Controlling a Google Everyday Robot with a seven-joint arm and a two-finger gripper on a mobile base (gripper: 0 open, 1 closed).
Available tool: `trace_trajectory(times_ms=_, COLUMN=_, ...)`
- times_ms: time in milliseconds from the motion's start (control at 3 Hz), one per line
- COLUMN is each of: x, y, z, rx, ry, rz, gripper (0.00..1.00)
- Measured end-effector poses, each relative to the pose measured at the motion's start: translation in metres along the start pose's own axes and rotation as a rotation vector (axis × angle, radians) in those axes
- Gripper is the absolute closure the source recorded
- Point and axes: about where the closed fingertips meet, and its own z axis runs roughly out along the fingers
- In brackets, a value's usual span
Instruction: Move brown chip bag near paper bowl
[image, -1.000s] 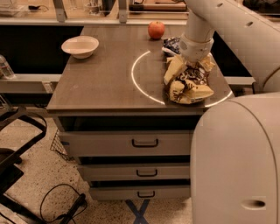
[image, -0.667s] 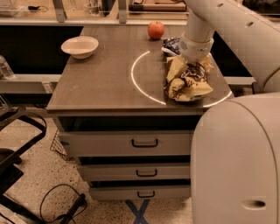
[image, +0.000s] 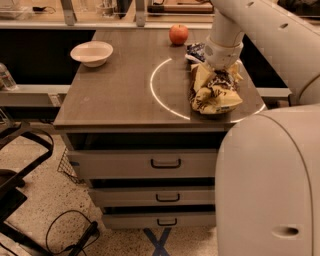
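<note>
The brown chip bag (image: 215, 95), crumpled brown and tan-yellow foil, lies on the right side of the table top (image: 120, 95), near its front edge. My gripper (image: 219, 74) comes down from the white arm onto the bag's top and is shut on its bunched upper part; the foil hides the fingertips. The paper bowl (image: 92, 53), cream-white and shallow, stands at the table's far left corner, well apart from the bag.
A red apple (image: 178, 34) sits at the back middle. A small dark blue snack bag (image: 196, 51) lies just behind my gripper. Drawers (image: 165, 163) are below the top. My white body (image: 270, 180) fills the lower right. A dark chair base (image: 20, 165) stands at the left.
The bag has bunched up more under my gripper and shifted slightly. The bowl, apple and blue bag have not moved.
</note>
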Motion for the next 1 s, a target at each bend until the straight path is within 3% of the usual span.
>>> trace_trajectory(times_ms=333, x=-0.0001, y=0.0000, z=-0.0006, rx=0.000, ry=0.000, rz=0.000, gripper=1.00)
trace_trajectory(times_ms=1000, x=-0.0002, y=0.0001, z=-0.0023, rx=0.000, ry=-0.003, rz=-0.001, gripper=1.00)
